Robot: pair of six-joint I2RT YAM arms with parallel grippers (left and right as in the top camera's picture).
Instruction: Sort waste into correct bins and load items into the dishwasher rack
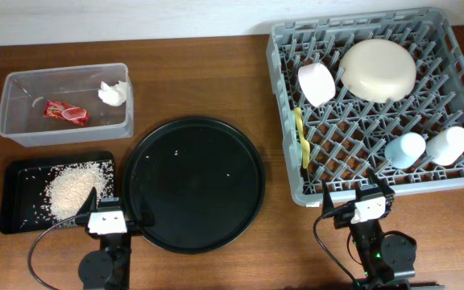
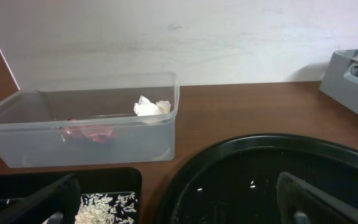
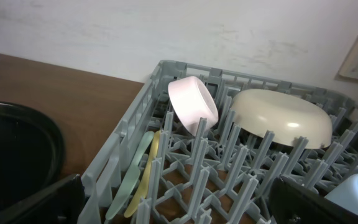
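- The grey dishwasher rack [image 1: 457, 80] sits on the right side of the wooden table [image 1: 216, 72] and it's pretty much loaded.
- The cream bowl lies upside down in the back rows, and the pinkish-white bowl [image 1: 317, 84] stands on edge just left of it.
- The light blue cup [image 1: 405, 150] and white cup [image 1: 449, 145] lie side by side near the rack's front right corner.
- The yellow utensil [image 1: 301, 137] and mint-green utensil [image 3: 129, 180] lie together along the rack's left wall.
- The clear tub [image 1: 22, 133] is at far left, with the red wrapper [image 1: 66, 113] and the crumpled tissue [image 1: 113, 93] inside.
- The small black rectangular tray [image 1: 14, 201] in front of the tub holds the pile of rice [image 1: 71, 189].
- The big round black tray [image 1: 193, 173] sits in the middle with only a few stray grains on it.
- The left gripper [image 1: 118, 208] has its jaws spread wide and holds nothing. It hangs between the rice tray and the round tray.
- The right gripper [image 1: 359, 192] is also spread and empty, at the rack's near edge.
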